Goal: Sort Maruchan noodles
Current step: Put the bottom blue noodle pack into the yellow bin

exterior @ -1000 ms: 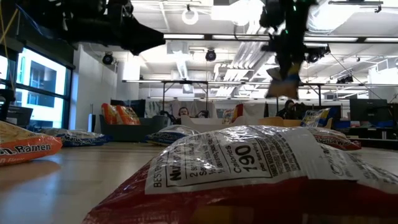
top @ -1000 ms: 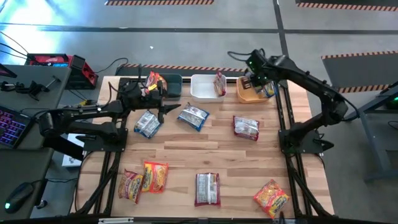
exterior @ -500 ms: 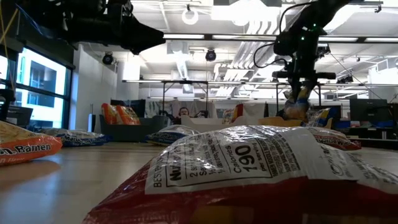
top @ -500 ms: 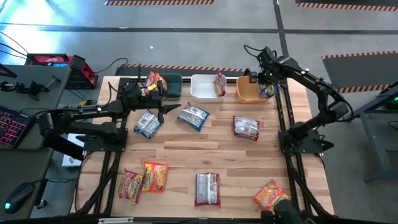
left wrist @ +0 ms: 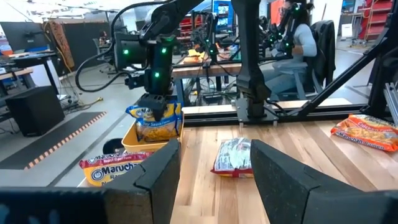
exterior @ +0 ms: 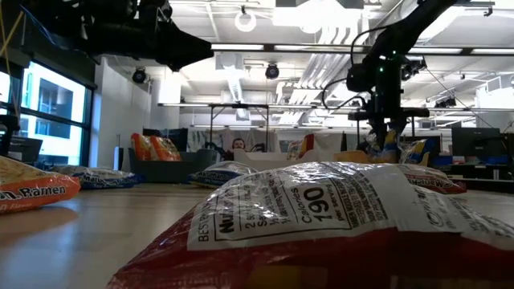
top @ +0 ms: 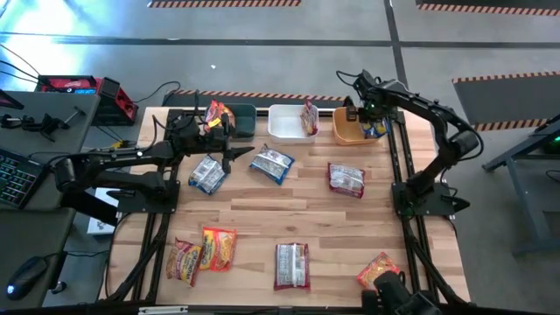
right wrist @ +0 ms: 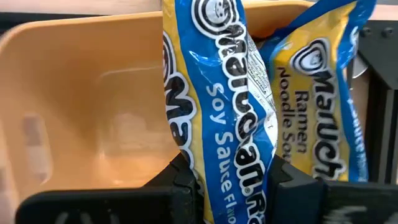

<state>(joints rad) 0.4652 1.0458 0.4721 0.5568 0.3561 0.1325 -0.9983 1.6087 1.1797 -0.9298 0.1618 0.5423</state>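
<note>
Right gripper (right wrist: 233,180) clamps yellow-blue packet (right wrist: 217,106) inside orange bin (right wrist: 93,112) — walls close.

**Ramen packets across table and bins**

A yellow-blue packet (right wrist: 227,106) stands upright in the orange bin (right wrist: 93,93) beside another yellow-blue packet (right wrist: 323,106). An orange-red packet (top: 216,116) and a white-maroon packet (top: 310,117) lean in other bins; the remaining packets lie flat, scattered on the table.

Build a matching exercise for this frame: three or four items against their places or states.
Items:
1. right hand
2. left hand
3. white bin
4. orange bin

States:
A. open, holding nothing, near the dark bin
B. middle of the row of three bins
C. shut on a yellow-blue packet
D. already has a yellow-blue packet leaning inside

Pairs: 1-C, 2-A, 3-B, 4-D
</note>
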